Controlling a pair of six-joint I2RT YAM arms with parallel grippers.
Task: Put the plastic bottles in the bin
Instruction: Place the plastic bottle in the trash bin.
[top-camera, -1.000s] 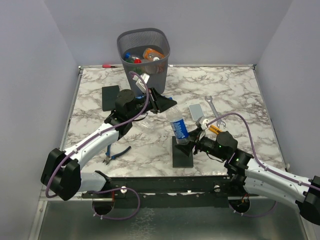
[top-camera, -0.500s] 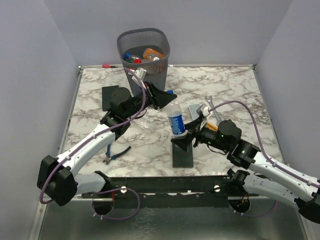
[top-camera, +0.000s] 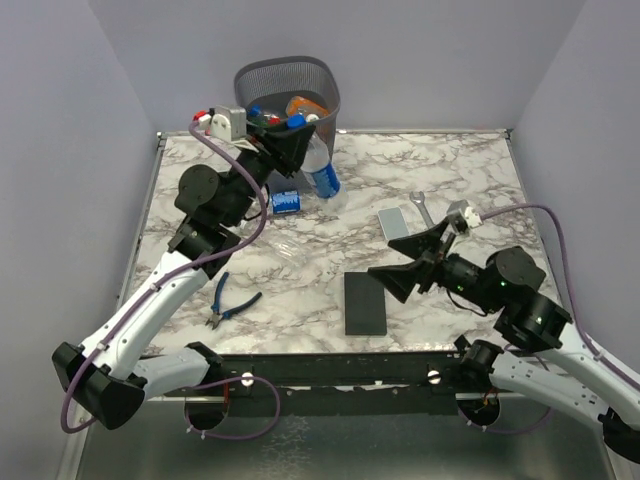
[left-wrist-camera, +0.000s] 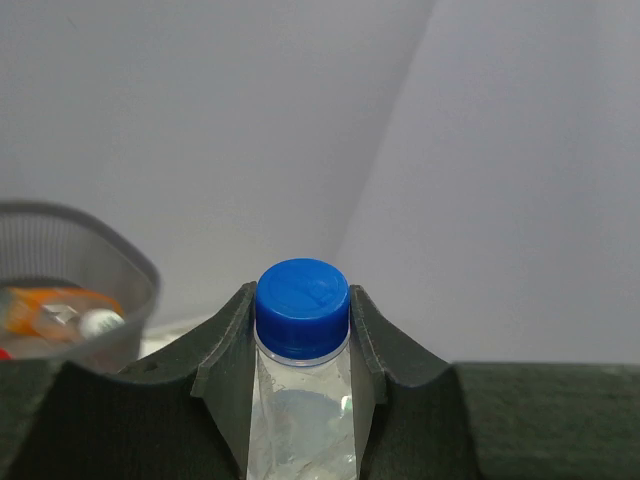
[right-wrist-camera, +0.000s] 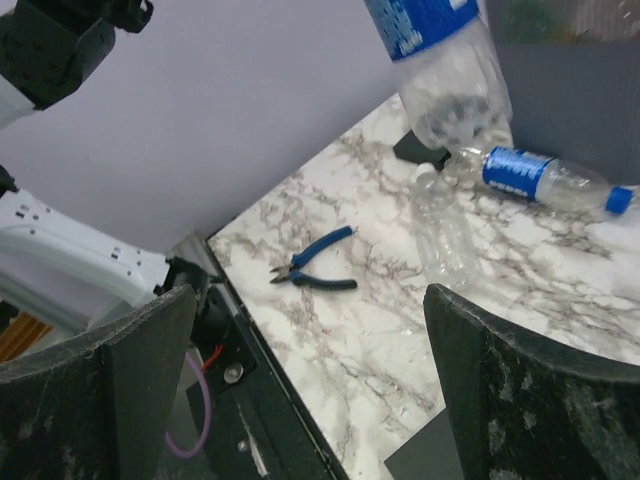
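Hovering above the near part of the marble table (top-camera: 470, 180), right gripper (top-camera: 398, 262) has its fingers spread wide with nothing between them. It sits just right of the black slab (top-camera: 365, 303), which lies flat near the front edge.

Blue-handled pliers (top-camera: 232, 305) lie on the near-left of the table, handles apart.

Mid-table, a clear bottle (top-camera: 290, 245) with no label visible lies on its side. Just beyond it a blue-labelled bottle (top-camera: 285, 201) also lies on its side; the right wrist view shows its blue cap pointing right. The two are close but whether they touch cannot be told.

Right of centre, a grey slab (top-camera: 395, 222) lies flat with a wrench (top-camera: 422, 207) just beside it.

Further back, left gripper (top-camera: 292, 143) is raised off the table and clamped on the neck of the held bottle (top-camera: 324, 180). The left wrist view shows a finger on either side just under the blue cap. This bottle is clear with a blue label, hangs tilted in the air and touches nothing else. It is in front of the near-right side of the wire-mesh bin (top-camera: 322, 85), not over the opening; in the left wrist view the rim lies off to the left.

The bin stands at the far edge, already holding several bottles including an orange bottle (top-camera: 305, 104)
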